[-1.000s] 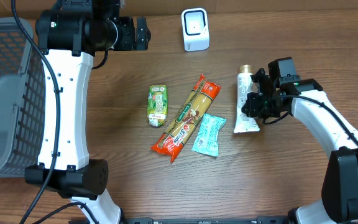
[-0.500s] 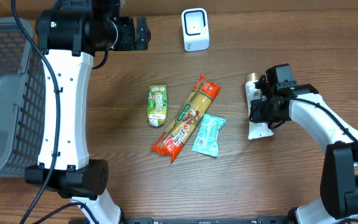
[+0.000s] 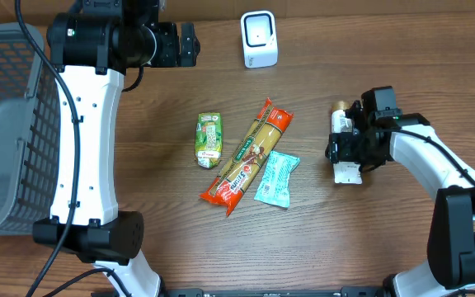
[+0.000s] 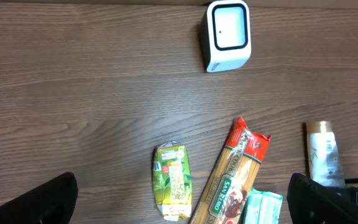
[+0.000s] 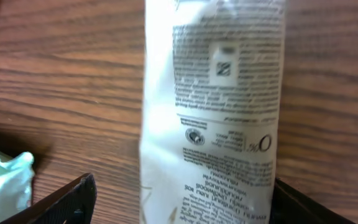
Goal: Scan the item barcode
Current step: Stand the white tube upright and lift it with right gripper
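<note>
tube: white squeeze tube with a gold cap
tube pose: flat on the wood table, near upright in the overhead frame, cap toward the top, crimped end toward the bottom
tube place: right of centre, overhead
tube face: right wrist view shows fine grey print facing up; no barcode made out
scanner: small white box with a dark-rimmed window
scanner place: top centre, overhead, well apart from the tube

The left gripper hangs raised with jaws wide apart, while the right gripper reaches low, jaws spread.
</note>
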Motion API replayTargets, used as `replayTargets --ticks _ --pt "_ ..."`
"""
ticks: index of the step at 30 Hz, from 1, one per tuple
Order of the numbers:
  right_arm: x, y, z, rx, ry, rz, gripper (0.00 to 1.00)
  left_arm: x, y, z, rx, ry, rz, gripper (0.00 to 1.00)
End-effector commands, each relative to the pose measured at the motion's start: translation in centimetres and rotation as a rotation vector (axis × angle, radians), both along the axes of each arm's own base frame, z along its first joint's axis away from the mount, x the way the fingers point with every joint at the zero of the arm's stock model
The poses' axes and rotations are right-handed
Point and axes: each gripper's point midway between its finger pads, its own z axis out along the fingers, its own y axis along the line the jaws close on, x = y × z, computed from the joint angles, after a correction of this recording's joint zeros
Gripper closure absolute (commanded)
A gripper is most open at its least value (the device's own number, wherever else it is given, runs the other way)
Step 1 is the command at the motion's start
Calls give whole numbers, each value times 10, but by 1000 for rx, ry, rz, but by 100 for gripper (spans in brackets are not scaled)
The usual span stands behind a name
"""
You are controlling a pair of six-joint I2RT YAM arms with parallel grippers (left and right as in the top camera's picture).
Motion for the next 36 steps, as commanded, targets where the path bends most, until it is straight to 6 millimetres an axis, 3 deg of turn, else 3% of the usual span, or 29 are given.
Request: replayTargets --ticks 1,6,9,12,18,22,24,26,31,36 --pt "-6 4 -5 49 15 -6 16 2 0 0 14 -5 -10 0" --pt "-11 3 -13 111 20 -25 18 2 0 0 14 -5 -10 1" --pt "-13 1 -13 146 27 -44 25 2 0 0 14 -5 -10 0" --pt "-13 -1 -13 168 32 -58 41 2 0 0 14 -5 -10 0" --pt "-18 -1 -22 168 23 -57 59 2 0 0 14 -5 -10 0" --pt "-18 -1 -24 170 18 -62 87 2 0 0 13 -5 -11 0" --pt "-16 -1 -24 175 17 -89 96 2 0 0 13 -5 -11 0" --pt "-12 -1 -21 188 17 -119 96 2 0 0 13 -5 -11 0" --pt "7 8 11 243 -23 -103 96 2 0 0 13 -5 -11 0" --pt "35 8 72 242 -97 -79 96 2 0 0 14 -5 -10 0"
